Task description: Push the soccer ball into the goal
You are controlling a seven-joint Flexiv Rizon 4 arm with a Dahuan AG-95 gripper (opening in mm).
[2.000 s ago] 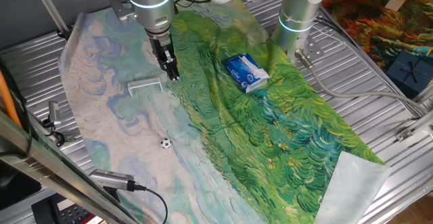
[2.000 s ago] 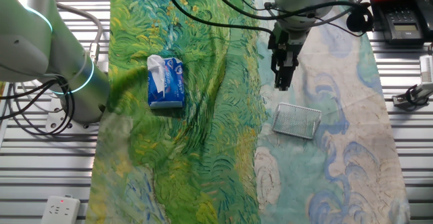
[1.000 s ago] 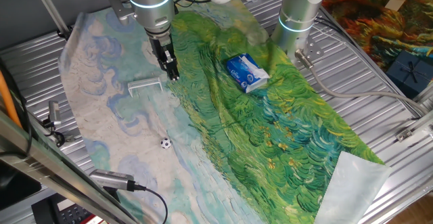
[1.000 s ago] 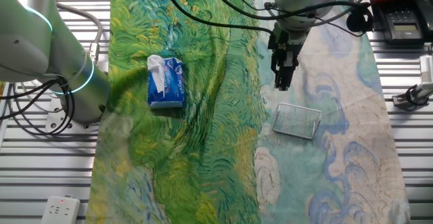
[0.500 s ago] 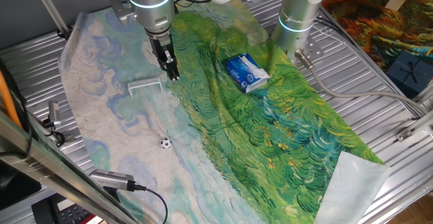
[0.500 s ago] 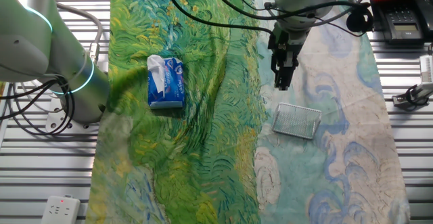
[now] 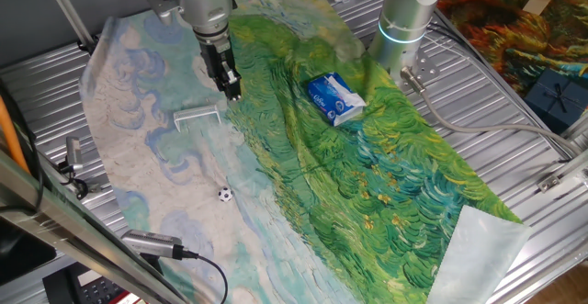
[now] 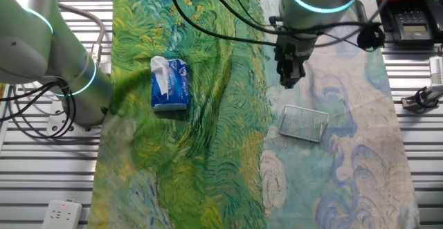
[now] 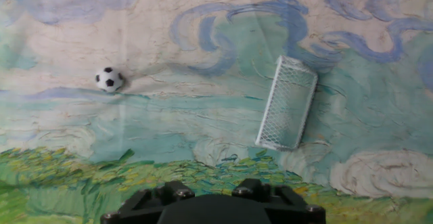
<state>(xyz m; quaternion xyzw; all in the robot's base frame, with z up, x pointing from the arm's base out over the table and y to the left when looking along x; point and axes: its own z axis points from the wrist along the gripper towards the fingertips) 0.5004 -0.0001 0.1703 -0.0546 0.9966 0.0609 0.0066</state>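
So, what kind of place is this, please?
Probably a robotics lab bench, not a home. A robot arm's gripper hangs over a painted cloth on a ribbed metal table, where a toy soccer ball and small goal are set out; a second arm's base stands nearby.

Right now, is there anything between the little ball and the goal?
No. Only bare painted cloth lies between the soccer ball and the goal, clearest in the hand view.
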